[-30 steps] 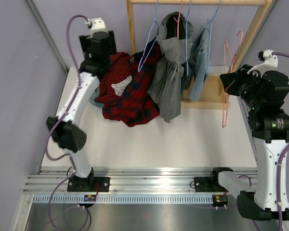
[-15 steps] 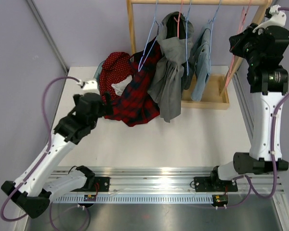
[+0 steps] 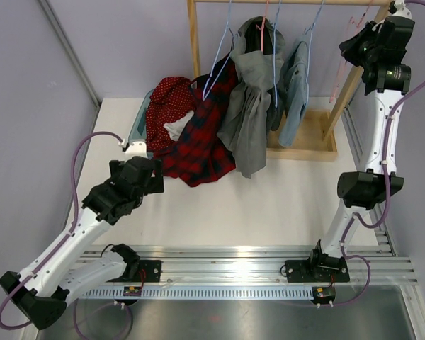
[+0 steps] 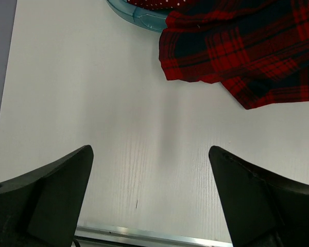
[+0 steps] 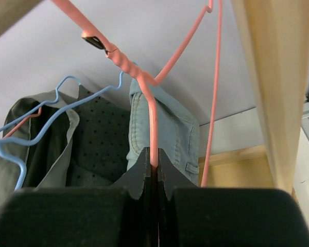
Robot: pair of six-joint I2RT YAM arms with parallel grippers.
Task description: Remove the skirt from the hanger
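Observation:
The red plaid skirt point(image 3: 198, 145) hangs from the rack on a blue hanger; its edge shows at the top of the left wrist view point(image 4: 237, 46). My left gripper point(image 3: 154, 183) is open and empty above bare table just in front of the skirt point(image 4: 149, 154). My right gripper point(image 3: 350, 44) is raised high by the rack's right post and is shut on the wire of an empty pink hanger point(image 5: 152, 118), which also shows in the top view point(image 3: 334, 81).
A wooden rack point(image 3: 193, 49) holds a grey garment point(image 3: 248, 106) and a denim piece point(image 3: 294, 78) on blue and pink hangers. A blue basket point(image 3: 140, 127) with a red dotted garment point(image 3: 166, 106) sits at the back left. The rack's post point(image 5: 270, 92) is close to my right gripper.
My left arm has pulled back from the clothes pile and come down over the table in front of the skirt. My right arm has moved the pink hanger toward the rail.

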